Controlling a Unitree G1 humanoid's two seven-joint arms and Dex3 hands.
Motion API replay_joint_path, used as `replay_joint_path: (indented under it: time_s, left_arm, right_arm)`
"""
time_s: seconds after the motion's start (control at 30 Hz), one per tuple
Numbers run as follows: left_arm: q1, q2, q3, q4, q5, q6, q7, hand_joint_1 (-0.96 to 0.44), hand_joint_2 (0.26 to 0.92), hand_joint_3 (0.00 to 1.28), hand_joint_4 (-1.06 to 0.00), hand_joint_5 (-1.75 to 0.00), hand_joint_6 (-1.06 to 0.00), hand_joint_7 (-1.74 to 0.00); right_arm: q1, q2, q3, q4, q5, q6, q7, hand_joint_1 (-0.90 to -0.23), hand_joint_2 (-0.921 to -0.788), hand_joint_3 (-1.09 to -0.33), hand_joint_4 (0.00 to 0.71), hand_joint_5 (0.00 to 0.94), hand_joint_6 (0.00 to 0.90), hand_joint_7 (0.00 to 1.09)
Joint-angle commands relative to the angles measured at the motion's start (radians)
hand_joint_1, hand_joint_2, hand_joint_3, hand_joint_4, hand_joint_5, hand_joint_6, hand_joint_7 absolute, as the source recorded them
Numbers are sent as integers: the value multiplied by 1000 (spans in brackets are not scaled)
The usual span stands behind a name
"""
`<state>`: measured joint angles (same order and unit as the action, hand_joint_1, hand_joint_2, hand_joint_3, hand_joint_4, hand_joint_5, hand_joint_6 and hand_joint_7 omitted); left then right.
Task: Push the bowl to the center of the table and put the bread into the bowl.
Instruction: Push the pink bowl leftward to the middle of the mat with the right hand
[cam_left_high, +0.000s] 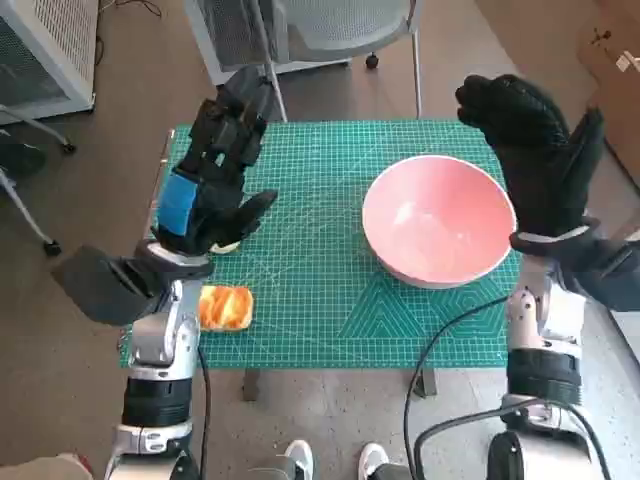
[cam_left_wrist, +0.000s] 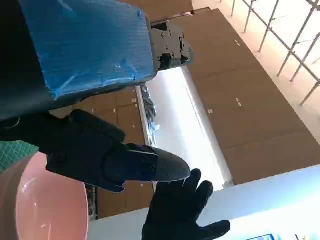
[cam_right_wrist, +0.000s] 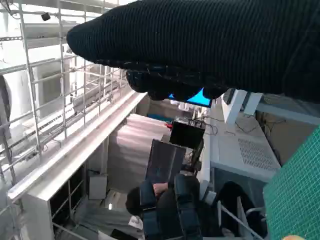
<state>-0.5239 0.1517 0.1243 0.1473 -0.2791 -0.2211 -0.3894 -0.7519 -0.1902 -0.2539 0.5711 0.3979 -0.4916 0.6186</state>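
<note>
The pink bowl (cam_left_high: 438, 222) sits on the right half of my bench, on the green cutting mat (cam_left_high: 330, 300) that covers the top. It stands upright, with nothing in it, nearer the right edge than the middle. The bread (cam_left_high: 226, 307) lies well apart from it, close to the mat's left front corner, a golden-orange piece flat on the mat.

My left robot hand (cam_left_high: 213, 180) is raised above the left side of the mat, over and just behind the bread, blue tape facing up, fingers spread apart and holding nothing. It touches neither bread nor bowl. A small pale thing shows under its thumb; I cannot tell what it is. In the left wrist view the bowl's pink rim (cam_left_wrist: 45, 200) shows past my black fingers (cam_left_wrist: 135, 165), and my gloved hand (cam_left_wrist: 182, 212) shows beyond it.

My right robot hand (cam_left_high: 535, 160) is lifted at the right edge of the bench, beside and above the bowl's right rim, fingers loosely apart, gripping nothing. I cannot tell from the head view whether the glove touches the rim; it looks to hang clear of it. In the right wrist view the glove (cam_right_wrist: 210, 45) is a dark band, with a corner of green mat (cam_right_wrist: 300, 200) to one side.

Black cables (cam_left_high: 440, 400) run down my right forearm. Behind the bench stands a grey chair (cam_left_high: 320, 30). A person's white shoes (cam_left_high: 335, 462) show at the front edge of the bench.
</note>
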Motion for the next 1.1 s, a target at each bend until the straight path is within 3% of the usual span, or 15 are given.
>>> replay_joint_path:
  time_s: [0.03,1.1]
  left_arm:
    - [-14,5,-1,10,1,4,1,-596,921,279,0,0,1,-323]
    - [-19,10,-11,10,14,10,-1,-598,921,273,-2,-1,1,-337]
  right_arm:
    - [14,-5,2,11,2,14,3,-644,-921,-706,262,1,396,1]
    - [18,-3,0,8,-3,12,-11,-646,-921,-710,260,0,390,0]
